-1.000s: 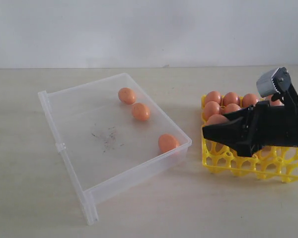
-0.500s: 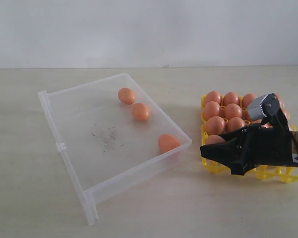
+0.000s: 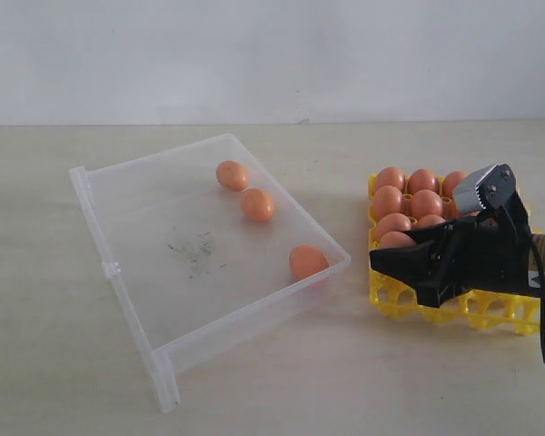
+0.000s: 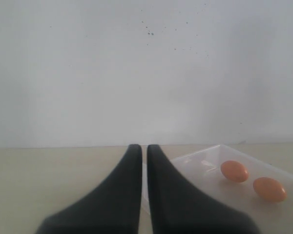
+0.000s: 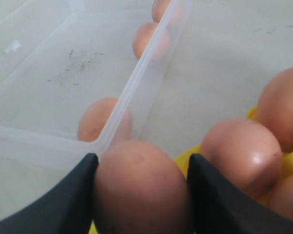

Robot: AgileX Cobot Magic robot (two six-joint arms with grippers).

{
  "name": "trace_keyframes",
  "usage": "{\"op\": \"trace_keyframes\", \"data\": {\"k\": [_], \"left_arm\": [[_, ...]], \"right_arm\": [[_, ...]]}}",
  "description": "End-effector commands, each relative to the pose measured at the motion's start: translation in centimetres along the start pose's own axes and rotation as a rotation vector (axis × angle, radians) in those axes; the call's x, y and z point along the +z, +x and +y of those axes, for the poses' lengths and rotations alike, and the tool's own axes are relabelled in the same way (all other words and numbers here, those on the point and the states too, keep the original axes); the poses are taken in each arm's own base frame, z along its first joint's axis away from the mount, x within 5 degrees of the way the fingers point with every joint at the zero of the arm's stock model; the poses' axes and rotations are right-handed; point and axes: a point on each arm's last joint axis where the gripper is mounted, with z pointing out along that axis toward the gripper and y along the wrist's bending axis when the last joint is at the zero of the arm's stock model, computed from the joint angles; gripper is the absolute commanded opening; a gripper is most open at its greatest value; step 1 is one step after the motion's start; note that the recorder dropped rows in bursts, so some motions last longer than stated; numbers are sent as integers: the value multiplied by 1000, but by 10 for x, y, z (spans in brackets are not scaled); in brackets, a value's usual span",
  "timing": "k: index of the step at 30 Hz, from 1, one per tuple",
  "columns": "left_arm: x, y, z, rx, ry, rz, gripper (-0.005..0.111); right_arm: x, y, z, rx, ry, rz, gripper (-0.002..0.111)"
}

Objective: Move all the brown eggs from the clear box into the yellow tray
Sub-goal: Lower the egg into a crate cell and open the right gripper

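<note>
Three brown eggs (image 3: 232,174) (image 3: 257,204) (image 3: 307,262) lie along the right wall of the clear box (image 3: 118,272). The yellow tray (image 3: 490,313) stands to its right, with several eggs in its far cups. My right gripper (image 3: 391,259) hovers at the tray's near-left part, shut on a brown egg (image 5: 139,187) that fills the space between both fingers. The left gripper (image 4: 143,147) is shut with nothing in it; it points toward the box's far end, where two eggs (image 4: 234,171) (image 4: 269,188) show. It is out of the exterior view.
The box's near corner (image 5: 105,141) lies just beyond the held egg, with one egg (image 5: 98,122) behind its wall. Seated eggs (image 5: 241,151) sit close beside the right finger. Bare tabletop (image 3: 363,363) surrounds both containers, with a white wall behind.
The right gripper with its egg dropped toward the tray's near-left cups, then lifted slightly. The three eggs in the box stayed put.
</note>
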Motion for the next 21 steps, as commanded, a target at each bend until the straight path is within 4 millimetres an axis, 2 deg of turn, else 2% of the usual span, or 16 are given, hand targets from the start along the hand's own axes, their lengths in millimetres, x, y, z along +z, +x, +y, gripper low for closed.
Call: {"op": "trace_keyframes", "data": {"k": [1,17,21], "left_arm": [[0,-2,0,0,-2,-13,4],[0,-2,0,0,-2,-13,4],[0,-2,0,0,-2,-13,4]], "right_arm": [[1,-5,-4,9,-1,-16,0],[2,-1,-3,56,-14,34,0],[9,-1,-4,47,17,96,0]]}}
